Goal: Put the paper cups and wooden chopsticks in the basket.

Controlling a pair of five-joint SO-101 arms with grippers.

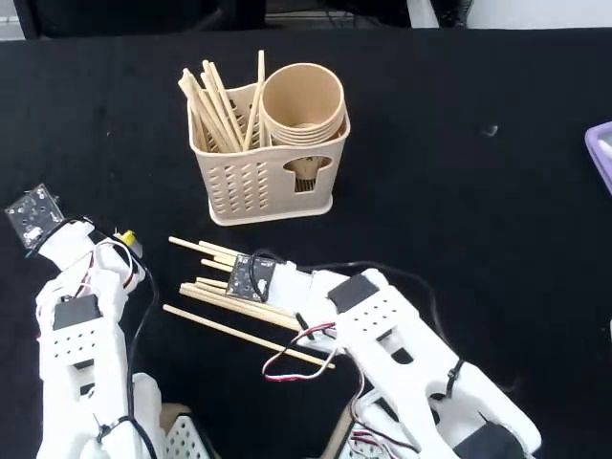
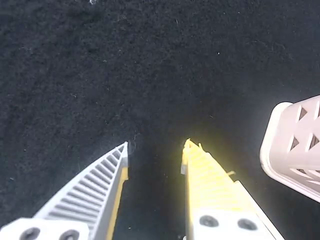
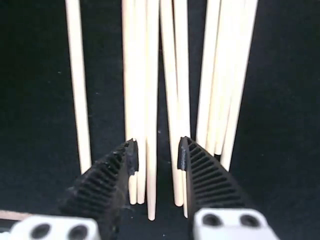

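- Already, the stack of paper cups (image 1: 302, 100) sits nested in one compartment of the basket (image 1: 263, 186), which stands toward the far edge of the worktop (image 1: 459, 210). A bundle of wooden chopsticks (image 1: 218, 105) leans upright in the compartment beside it.
- The loose chopsticks (image 1: 212, 292) lie flat in a rough fan between the basket and the near edge, so that part of the task looks unfinished.
- The right gripper (image 3: 156, 150) is low over those sticks. Its jaws are partly open, with a couple of sticks running between the fingertips, apparently set to pinch a few at once. Nothing looks clamped yet.
- The left gripper (image 2: 155, 145) is over bare worktop near the left edge, jaws partly open and empty. It is probably parked there to keep clear of the other arm's work.
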